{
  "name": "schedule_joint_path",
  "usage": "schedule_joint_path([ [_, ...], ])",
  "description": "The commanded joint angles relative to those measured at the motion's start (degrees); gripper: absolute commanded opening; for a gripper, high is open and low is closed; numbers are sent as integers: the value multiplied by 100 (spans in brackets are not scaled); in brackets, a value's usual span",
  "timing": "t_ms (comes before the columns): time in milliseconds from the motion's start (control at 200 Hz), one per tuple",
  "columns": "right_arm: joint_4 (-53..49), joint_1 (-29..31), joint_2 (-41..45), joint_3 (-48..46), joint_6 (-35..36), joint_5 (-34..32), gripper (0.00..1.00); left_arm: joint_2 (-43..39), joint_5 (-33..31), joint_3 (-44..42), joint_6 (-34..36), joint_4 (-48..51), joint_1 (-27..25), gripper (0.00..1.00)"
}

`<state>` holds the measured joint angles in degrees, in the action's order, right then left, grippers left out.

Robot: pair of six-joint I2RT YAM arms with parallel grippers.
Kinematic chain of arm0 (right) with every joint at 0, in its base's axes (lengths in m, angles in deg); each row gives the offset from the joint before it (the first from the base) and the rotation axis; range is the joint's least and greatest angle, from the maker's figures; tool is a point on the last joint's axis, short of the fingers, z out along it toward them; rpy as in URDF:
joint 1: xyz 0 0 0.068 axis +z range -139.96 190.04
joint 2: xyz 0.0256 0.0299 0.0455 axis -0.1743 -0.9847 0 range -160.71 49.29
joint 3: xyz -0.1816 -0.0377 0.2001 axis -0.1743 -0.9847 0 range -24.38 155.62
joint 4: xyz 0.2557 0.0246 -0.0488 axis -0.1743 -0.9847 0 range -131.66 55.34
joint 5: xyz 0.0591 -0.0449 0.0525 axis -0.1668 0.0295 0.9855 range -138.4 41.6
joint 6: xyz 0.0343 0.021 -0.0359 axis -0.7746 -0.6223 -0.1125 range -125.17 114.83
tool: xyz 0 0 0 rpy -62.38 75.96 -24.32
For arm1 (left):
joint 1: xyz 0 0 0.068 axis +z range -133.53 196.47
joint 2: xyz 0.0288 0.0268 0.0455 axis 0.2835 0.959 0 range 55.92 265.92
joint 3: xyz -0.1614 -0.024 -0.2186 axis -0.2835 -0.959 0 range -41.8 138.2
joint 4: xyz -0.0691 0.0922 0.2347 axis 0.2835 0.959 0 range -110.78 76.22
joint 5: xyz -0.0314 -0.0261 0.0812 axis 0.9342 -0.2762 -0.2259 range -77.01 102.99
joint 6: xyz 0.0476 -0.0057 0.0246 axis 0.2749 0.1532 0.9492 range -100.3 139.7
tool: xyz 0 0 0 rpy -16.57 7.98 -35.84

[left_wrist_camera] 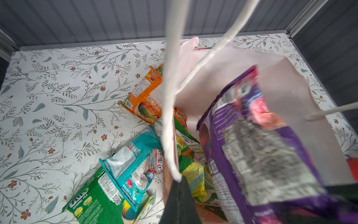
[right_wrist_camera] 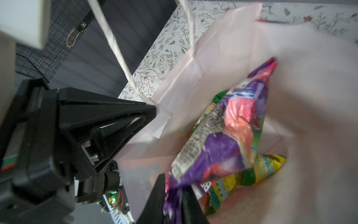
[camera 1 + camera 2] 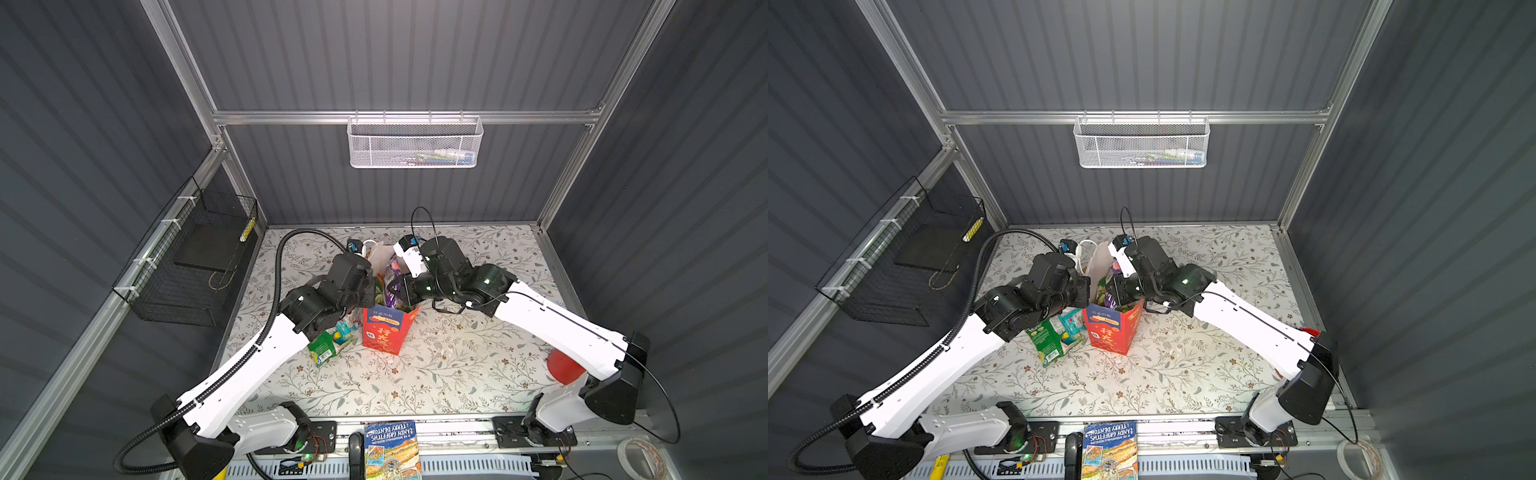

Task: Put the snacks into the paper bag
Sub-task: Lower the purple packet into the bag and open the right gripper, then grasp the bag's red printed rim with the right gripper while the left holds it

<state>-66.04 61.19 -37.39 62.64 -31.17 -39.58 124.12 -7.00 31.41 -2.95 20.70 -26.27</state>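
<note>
The red paper bag [image 3: 388, 332] [image 3: 1113, 332] stands upright mid-table, its white inside [image 1: 271, 77] [image 2: 222, 48] open to both wrist views. My left gripper [image 1: 179, 181] is shut on its rim at a cord handle. My right gripper [image 2: 174, 201] reaches into the bag's mouth, jaws slightly apart around the end of a blurred purple snack packet [image 2: 222, 147] [image 1: 261, 155]. A green-yellow packet [image 2: 267, 166] lies deeper in the bag. Outside the bag on the left lie an orange packet [image 1: 145, 95], a teal one [image 1: 131, 164] and a green one [image 1: 93, 201] [image 3: 324, 347].
A red cup [image 3: 561, 368] sits half hidden under my right arm. A blue book [image 3: 390, 451] and a tape roll [image 3: 640, 455] lie at the front rail. A black wire basket [image 3: 195, 257] hangs on the left wall, a white mesh one [image 3: 413, 143] on the back.
</note>
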Motion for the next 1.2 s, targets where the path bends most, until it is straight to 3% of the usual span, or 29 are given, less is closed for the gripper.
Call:
schedule_joint_path([
  [0,64,49,141,49,96,-165,24,-100,-184,35,117,-210,32,0],
  [285,-58,164,247,257,187,-372,27,-89,-199,27,121,-210,32,0],
  [385,-163,201,321,377,245,-456,32,-87,-202,32,118,-210,34,0],
  [545,-271,219,811,359,367,-816,58,-86,-199,28,128,-210,33,0],
  [625,-357,219,1202,197,344,-1394,78,-81,-194,35,119,-210,36,0],
  [690,-391,217,1522,-17,224,-1992,86,-82,-180,31,126,-219,30,0],
  [831,-83,211,2071,-719,24,-2551,87,-79,-138,40,121,-219,30,0],
  [1041,48,146,1927,-1017,-265,-2510,86,-87,-138,26,120,-236,29,0],
  [1196,384,-58,1645,-1185,-406,-2076,82,-85,-123,27,130,-240,32,0],
])
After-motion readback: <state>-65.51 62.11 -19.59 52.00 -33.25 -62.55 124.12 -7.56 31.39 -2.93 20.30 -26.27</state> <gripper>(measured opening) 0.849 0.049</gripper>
